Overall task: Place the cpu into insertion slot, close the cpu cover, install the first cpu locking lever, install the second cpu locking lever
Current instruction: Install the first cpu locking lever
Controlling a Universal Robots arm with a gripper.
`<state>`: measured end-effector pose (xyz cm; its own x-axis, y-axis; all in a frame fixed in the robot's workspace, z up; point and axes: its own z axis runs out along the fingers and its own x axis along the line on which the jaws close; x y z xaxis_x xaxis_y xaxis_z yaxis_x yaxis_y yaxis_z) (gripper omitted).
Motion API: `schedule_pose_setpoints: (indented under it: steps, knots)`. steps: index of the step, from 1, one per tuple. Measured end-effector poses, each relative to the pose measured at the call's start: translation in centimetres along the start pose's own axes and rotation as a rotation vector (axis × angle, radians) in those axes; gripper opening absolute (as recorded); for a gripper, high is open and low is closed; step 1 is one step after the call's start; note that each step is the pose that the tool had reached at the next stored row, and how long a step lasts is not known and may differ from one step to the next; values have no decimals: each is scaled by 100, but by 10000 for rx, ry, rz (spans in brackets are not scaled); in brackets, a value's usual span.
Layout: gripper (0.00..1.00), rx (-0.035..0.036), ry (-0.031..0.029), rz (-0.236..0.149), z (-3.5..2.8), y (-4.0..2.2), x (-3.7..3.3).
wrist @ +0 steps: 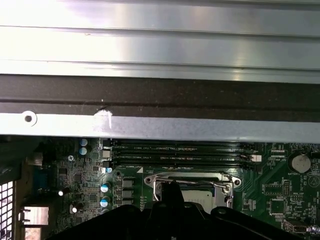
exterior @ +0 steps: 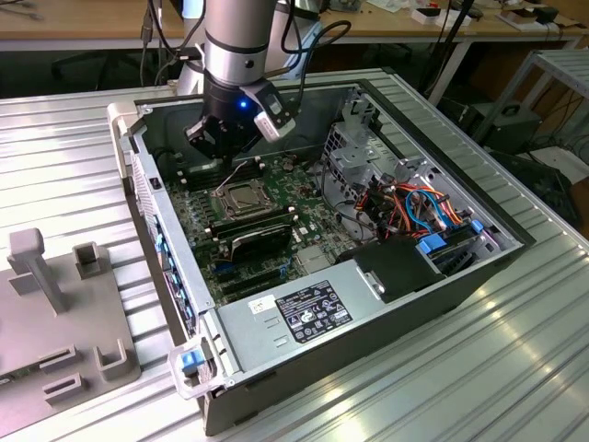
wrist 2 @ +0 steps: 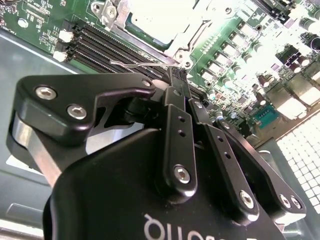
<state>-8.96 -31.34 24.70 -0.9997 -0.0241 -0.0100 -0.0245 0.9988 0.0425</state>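
The cpu (exterior: 244, 196) lies flat in the insertion slot (exterior: 219, 195) on the green board, its silvery top also showing in the first wrist view (wrist: 202, 196). The cpu cover (wrist: 190, 176) lies down around it as a thin silver frame. A thin wire locking lever (wrist 2: 140, 64) slants up from the socket's corner toward the black memory slots. My gripper (exterior: 228, 157) hangs just above the socket's far side, inside the case. In the second wrist view my gripper (wrist 2: 176, 75) is shut, with its tips at the lever's end. Whether they touch it I cannot tell.
The case's metal side wall (wrist: 160, 127) stands close behind the gripper. Long black memory slots (wrist: 175, 152) lie between that wall and the socket. A black card (exterior: 262, 238), a power supply (exterior: 304, 308) and a bundle of coloured cables (exterior: 414, 207) fill the case's other parts.
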Motion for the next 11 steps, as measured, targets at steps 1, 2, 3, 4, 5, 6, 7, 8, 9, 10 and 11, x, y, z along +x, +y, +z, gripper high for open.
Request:
schedule_pose_setpoints:
  steps: [1, 2, 3, 4, 5, 6, 7, 8, 9, 10, 11]
  knots:
    - [11, 0, 0, 0, 0, 0, -1]
    - [11, 0, 0, 0, 0, 0, -2]
    - [11, 0, 0, 0, 0, 0, -2]
    - [11, 0, 0, 0, 0, 0, -2]
    - [11, 0, 0, 1, 1, 0, -2]
    - [11, 0, 1, 0, 1, 0, -3]
    - [11, 0, 0, 0, 1, 0, -3]
    - [11, -1, 0, 1, 1, 0, -3]
    - [11, 0, 0, 0, 1, 0, -4]
    - [11, -1, 0, 0, 1, 0, -6]
    - [11, 0, 0, 0, 2, 0, -8]
